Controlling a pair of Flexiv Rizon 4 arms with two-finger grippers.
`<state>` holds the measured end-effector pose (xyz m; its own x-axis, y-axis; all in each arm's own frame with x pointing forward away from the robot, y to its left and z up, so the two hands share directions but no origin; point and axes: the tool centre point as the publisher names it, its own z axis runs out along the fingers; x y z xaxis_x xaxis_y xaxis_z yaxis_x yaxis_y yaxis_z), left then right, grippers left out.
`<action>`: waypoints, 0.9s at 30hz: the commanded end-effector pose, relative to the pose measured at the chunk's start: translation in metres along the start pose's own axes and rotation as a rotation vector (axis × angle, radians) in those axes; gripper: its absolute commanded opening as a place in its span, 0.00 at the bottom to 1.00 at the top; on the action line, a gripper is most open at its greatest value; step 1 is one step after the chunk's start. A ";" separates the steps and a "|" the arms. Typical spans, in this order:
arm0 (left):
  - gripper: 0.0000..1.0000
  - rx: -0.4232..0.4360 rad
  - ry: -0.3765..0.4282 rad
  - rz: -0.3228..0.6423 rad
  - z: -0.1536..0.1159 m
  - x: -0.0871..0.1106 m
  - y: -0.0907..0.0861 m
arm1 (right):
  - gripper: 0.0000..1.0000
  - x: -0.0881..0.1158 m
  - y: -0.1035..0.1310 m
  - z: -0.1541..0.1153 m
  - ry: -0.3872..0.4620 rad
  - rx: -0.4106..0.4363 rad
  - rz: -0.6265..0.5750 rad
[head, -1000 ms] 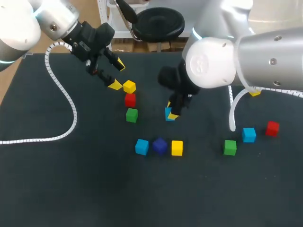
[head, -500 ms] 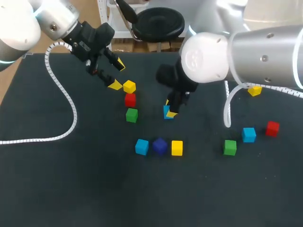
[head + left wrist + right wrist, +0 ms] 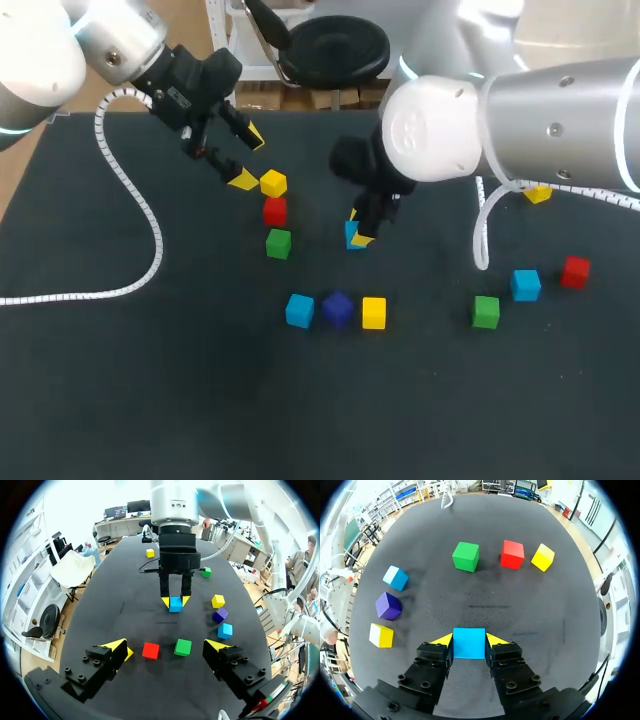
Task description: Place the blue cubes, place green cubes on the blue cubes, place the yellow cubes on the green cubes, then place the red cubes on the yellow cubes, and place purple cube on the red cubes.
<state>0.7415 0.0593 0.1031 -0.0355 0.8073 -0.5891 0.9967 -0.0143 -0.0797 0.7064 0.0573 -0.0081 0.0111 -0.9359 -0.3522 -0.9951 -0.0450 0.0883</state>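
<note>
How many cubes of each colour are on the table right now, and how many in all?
blue cubes: 3
green cubes: 2
yellow cubes: 3
red cubes: 2
purple cube: 1
Total: 11

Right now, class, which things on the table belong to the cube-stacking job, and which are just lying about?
Belong to the job: blue cube held in the right hand; two other blue cubes; two green cubes; three yellow cubes; two red cubes; purple cube.
Just lying about: white coiled cable.
</note>
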 end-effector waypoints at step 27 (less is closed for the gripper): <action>1.00 -0.001 0.001 0.000 0.000 0.000 0.000 | 0.00 0.000 0.007 0.000 -0.016 0.056 0.003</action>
<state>0.7415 0.0593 0.1031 -0.0355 0.8073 -0.5891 0.9967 -0.0143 -0.0797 0.6999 0.0567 -0.0063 0.0078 -0.9304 -0.3664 -0.9989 -0.0240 0.0398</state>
